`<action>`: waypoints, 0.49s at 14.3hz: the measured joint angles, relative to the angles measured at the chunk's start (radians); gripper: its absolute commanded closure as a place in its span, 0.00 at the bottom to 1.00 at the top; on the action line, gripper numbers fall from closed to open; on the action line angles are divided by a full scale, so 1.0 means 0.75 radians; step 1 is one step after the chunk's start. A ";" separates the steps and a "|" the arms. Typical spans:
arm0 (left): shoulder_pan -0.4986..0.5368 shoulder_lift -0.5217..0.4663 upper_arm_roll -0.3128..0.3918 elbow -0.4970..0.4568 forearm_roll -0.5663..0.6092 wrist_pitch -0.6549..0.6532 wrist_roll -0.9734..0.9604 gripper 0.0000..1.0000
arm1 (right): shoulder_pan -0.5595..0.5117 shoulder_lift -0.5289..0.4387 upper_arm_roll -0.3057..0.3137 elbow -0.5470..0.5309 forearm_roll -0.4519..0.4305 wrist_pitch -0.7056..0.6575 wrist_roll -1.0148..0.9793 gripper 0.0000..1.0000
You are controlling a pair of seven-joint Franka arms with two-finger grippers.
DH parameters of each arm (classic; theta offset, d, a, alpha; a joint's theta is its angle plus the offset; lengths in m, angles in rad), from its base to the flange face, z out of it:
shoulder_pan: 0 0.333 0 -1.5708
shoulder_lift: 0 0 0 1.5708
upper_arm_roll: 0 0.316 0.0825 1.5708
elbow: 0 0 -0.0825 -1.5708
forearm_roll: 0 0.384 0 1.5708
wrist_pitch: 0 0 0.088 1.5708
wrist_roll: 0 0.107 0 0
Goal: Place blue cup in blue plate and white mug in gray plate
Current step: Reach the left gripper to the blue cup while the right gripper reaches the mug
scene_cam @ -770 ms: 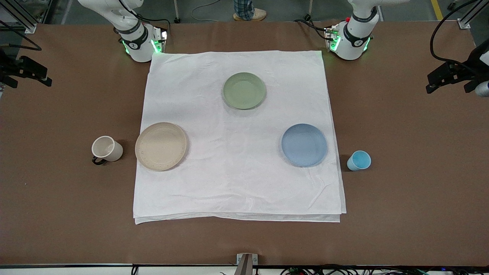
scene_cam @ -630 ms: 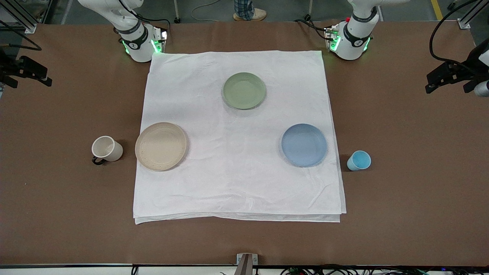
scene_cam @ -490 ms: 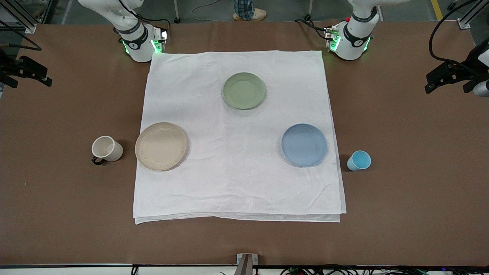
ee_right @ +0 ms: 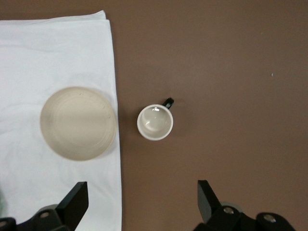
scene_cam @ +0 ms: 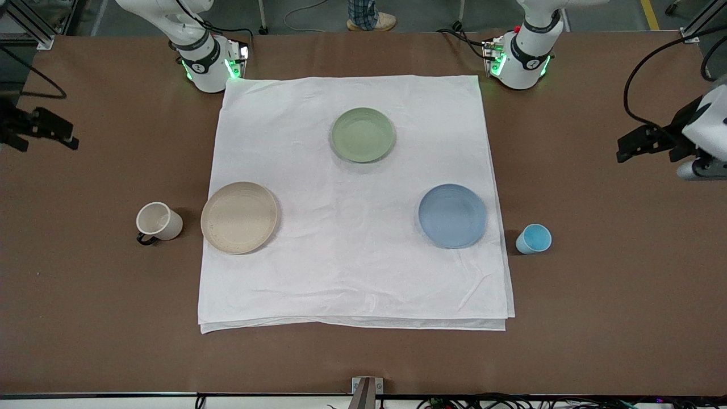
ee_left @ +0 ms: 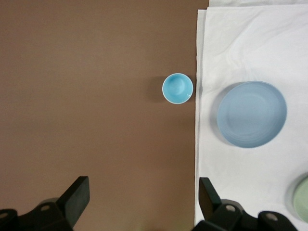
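The blue cup (scene_cam: 534,238) stands upright on the bare brown table beside the cloth edge, next to the blue plate (scene_cam: 452,216). The white mug (scene_cam: 158,221) stands upright on the table beside the gray plate (scene_cam: 239,217), handle toward the front camera. My left gripper (scene_cam: 639,145) hangs open and empty high over the table at the left arm's end; its wrist view shows the gripper (ee_left: 143,192), cup (ee_left: 177,88) and blue plate (ee_left: 251,114). My right gripper (scene_cam: 45,129) hangs open and empty over the right arm's end; its wrist view shows the gripper (ee_right: 142,192), mug (ee_right: 155,121) and gray plate (ee_right: 78,123).
A white cloth (scene_cam: 352,272) covers the middle of the table and carries all three plates. A pale green plate (scene_cam: 363,134) lies on it toward the arm bases. Brown table (scene_cam: 625,318) surrounds the cloth.
Both grippers have shifted over the bare table toward the cup's and the mug's positions, the right one more. Cup, mug and plates have not moved.
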 measured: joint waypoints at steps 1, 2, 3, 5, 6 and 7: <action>0.000 0.017 0.000 -0.073 0.000 0.098 -0.001 0.00 | -0.012 0.090 -0.005 0.003 -0.018 0.101 0.001 0.00; 0.000 0.031 0.000 -0.160 0.000 0.210 -0.002 0.00 | -0.032 0.175 -0.009 0.007 -0.022 0.186 0.006 0.00; 0.000 0.040 0.000 -0.253 0.000 0.331 -0.003 0.00 | -0.053 0.251 -0.013 0.010 -0.020 0.241 0.044 0.00; 0.001 0.056 0.000 -0.431 0.000 0.576 -0.004 0.01 | -0.086 0.385 -0.016 0.009 -0.002 0.338 0.260 0.00; 0.002 0.072 0.001 -0.498 0.000 0.674 -0.005 0.07 | -0.098 0.451 -0.015 0.007 0.032 0.377 0.348 0.00; 0.003 0.099 0.002 -0.540 0.000 0.749 -0.005 0.15 | -0.110 0.518 -0.016 0.005 0.091 0.405 0.393 0.00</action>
